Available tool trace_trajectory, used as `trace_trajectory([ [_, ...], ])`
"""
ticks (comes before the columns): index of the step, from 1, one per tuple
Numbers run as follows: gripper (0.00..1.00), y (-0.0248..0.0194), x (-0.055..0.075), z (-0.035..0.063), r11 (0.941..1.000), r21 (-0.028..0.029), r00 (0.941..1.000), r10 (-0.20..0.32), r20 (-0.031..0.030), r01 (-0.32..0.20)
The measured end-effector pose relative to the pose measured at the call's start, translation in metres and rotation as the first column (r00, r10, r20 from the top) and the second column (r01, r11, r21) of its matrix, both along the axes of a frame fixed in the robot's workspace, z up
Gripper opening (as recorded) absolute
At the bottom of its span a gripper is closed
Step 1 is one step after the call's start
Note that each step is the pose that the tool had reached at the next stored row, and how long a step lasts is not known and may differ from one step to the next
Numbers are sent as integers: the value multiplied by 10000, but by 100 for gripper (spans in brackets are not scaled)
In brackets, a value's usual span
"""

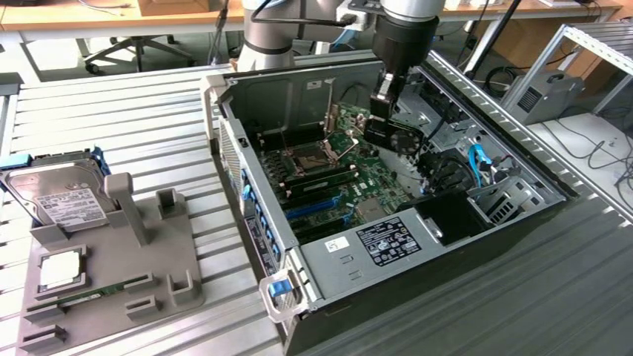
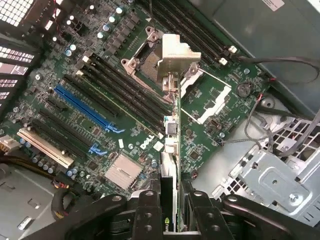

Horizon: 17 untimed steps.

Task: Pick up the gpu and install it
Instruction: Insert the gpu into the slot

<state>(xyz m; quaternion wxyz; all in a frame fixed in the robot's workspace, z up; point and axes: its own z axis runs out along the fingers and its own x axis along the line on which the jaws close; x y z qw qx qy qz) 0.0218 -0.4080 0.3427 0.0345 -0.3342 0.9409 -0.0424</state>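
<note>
Bright, even light, seemingly from overhead, falls on the computer case (image 1: 267, 104), and shadows beside the case are soft and faint. Inside the case, the corner by the black box (image 1: 450, 215) is darkest. In the wrist view the case's vent grille (image 2: 15, 12) blows out white. The motherboard (image 2: 100, 100) is evenly lit, and the gpu (image 2: 170, 165) blurs toward the lens.

The gpu (image 2: 170, 145) has a dull silver metal bracket (image 2: 175, 52); case (image 1: 342, 259) and ribbed counter (image 1: 129, 111) are matt grey metal.
</note>
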Motion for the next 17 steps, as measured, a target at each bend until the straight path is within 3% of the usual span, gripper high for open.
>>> trace_trajectory([
  [2, 26, 0, 0, 0, 9947, -1, 9947, 1024, 0, -1024],
  [4, 26, 0, 0, 0, 9828, 0, 9828, 1849, 0, -1849],
  [5, 26, 0, 0, 0, 9738, 0, 9738, 2273, 0, -2273],
  [8, 26, 0, 0, 0, 9637, 0, 9637, 2670, 1, -2670],
  [9, 26, 0, 0, 0, 9568, 0, 9568, 2908, 0, -2908],
  [10, 26, 0, 0, 0, 9382, 0, 9382, 3462, 0, -3462],
  [17, 26, 0, 0, 0, 9237, -1, 9237, 3832, 0, -3832],
])
